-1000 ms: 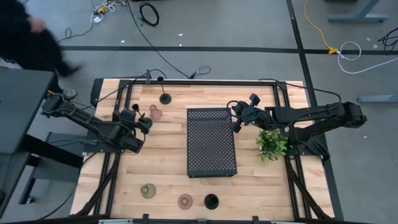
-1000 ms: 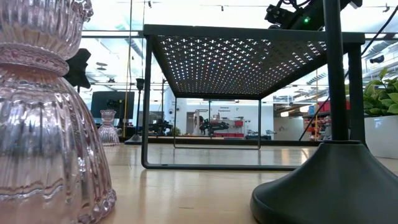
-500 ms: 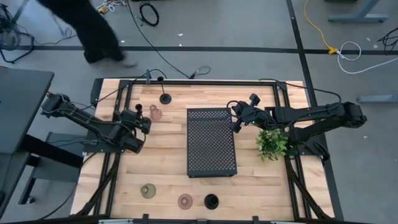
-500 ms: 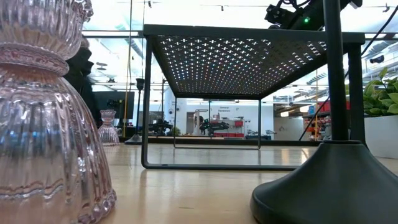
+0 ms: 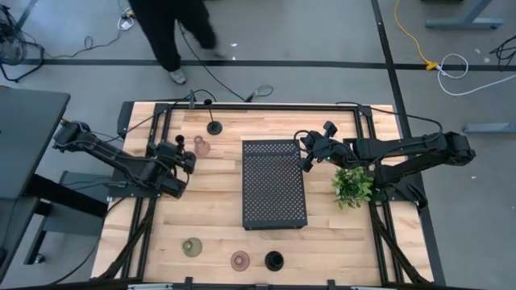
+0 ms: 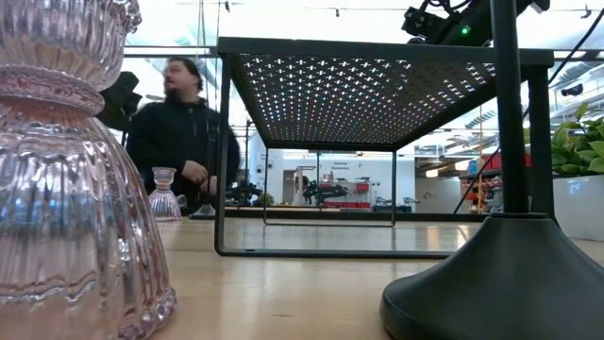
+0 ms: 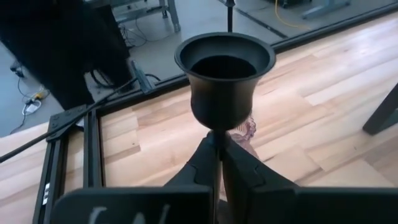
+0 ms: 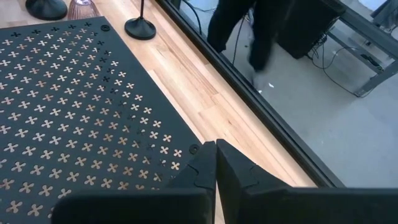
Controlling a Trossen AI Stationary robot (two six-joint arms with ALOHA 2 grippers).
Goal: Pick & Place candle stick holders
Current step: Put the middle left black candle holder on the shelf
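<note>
My left gripper (image 7: 217,152) is shut on a slim black candle stick holder (image 7: 224,68), whose cup top stands just above the fingers. In the high view this gripper (image 5: 184,153) is at the table's far left. A pinkish holder (image 5: 202,147) and another black holder (image 5: 214,127) stand on their bases beside it. Along the near edge stand an olive holder (image 5: 191,246), a pinkish one (image 5: 240,260) and a black one (image 5: 274,260). My right gripper (image 8: 216,155) is shut, with nothing in it, above the far right corner of the black perforated tray (image 5: 274,184). My left gripper pinches the black holder's thin stem (image 7: 216,134) between its two fingers, just under the cup. The fingers come from the table's left, slanting a little downward, and lie across the stem. The holder stands upright. The fingers hide its base, so I cannot tell whether it rests on the table.
The tray stands on legs in the table's middle. A green plant (image 5: 351,185) in a white pot stands right of it, under my right arm. A person (image 5: 173,32) walks on the floor beyond the far edge. Bare wood lies between the tray and the near holders.
The person has walked along the floor beyond the far edge, from the left toward the middle. Both arms and all the holders stay where they were.
</note>
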